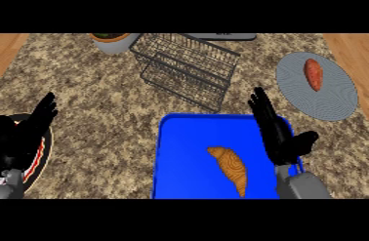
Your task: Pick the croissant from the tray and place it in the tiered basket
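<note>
The croissant [229, 170] lies in the blue tray [180, 157]. The right robot hand [277, 132] hovers over the tray's right edge, released; the left robot hand [25, 132] rests released at left.

A single view looks steeply down from head height onto the speckled counter [101, 103], close enough that the blue tray [184, 157] runs off the lower edge beside the right hand's fingers [265, 119], the wire tiered basket [189, 69] beyond their tips.
</note>
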{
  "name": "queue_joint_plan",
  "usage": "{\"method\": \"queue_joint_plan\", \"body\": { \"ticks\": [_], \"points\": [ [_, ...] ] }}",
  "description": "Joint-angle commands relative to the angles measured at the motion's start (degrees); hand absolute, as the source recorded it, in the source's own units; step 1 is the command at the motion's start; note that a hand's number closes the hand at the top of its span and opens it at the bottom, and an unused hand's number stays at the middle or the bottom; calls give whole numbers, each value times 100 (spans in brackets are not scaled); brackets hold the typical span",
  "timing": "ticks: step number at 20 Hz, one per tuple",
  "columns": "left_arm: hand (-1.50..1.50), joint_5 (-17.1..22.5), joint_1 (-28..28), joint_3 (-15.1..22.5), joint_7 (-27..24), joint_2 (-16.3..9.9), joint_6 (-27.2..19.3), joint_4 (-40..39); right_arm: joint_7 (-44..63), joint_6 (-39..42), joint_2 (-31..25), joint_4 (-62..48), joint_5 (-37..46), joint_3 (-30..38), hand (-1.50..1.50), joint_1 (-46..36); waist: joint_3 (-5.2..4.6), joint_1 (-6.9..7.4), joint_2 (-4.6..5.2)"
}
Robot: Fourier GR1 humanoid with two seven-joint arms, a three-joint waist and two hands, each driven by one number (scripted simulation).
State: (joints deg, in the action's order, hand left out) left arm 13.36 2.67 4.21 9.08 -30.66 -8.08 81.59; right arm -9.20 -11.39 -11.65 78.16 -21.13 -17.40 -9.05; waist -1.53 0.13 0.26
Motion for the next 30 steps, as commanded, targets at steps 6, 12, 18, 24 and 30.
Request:
{"method": "queue_joint_plan", "body": {
  "ticks": [6,12,18,24,30],
  "points": [
    [0,-428,-512,421,-513,935,-712,-52,-775,84,-1666,1350,1662,65,150,-1067,122,-84,-133],
    [0,-574,-917,798,-878,1682,-1052,22,-817,-1899,-715,1680,1259,1173,-150,641,155,-145,-62],
    [0,-837,-806,885,-767,1744,-1112,45,156,-1310,-1581,3544,1886,486,-150,1854,146,-110,-55],
    [0,-738,-733,769,-744,1647,-984,-138,1895,-595,-3089,4017,2987,-93,-150,2117,109,-112,-54],
    [0,-712,-663,718,-728,1666,-973,-129,3766,-273,-3875,4987,4698,-549,-150,2182,102,-85,-57]
  ]
}}
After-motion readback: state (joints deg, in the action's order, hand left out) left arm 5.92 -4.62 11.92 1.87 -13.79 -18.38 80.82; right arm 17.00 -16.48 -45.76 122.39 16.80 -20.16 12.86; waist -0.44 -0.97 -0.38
